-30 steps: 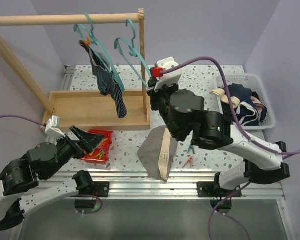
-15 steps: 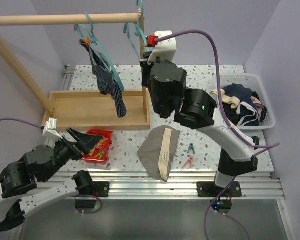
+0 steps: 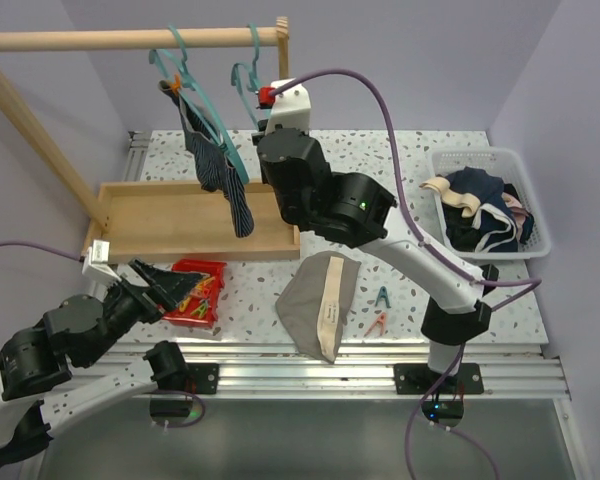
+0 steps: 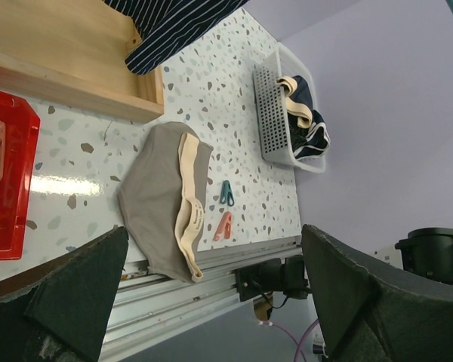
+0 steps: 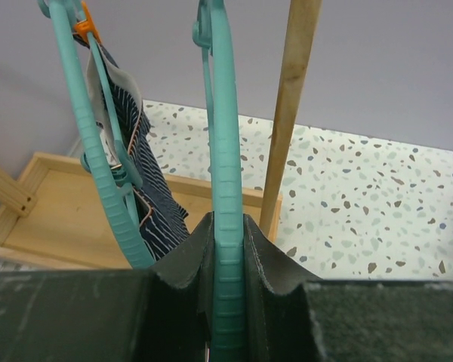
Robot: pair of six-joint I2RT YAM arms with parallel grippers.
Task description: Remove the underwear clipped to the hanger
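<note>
Label (image 4: 198, 216), illegibly small, on cream waistband (image 4: 186, 170) of grey-beige underwear (image 4: 147, 204)

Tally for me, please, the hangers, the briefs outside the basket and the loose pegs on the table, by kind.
Teal hangers: 2 (loaded hanger; empty hanger in the right gripper)
Briefs outside the basket: 2 (navy striped briefs; grey-beige briefs)
Loose pegs: 2 (teal peg; orange peg)
Total: 6
</note>
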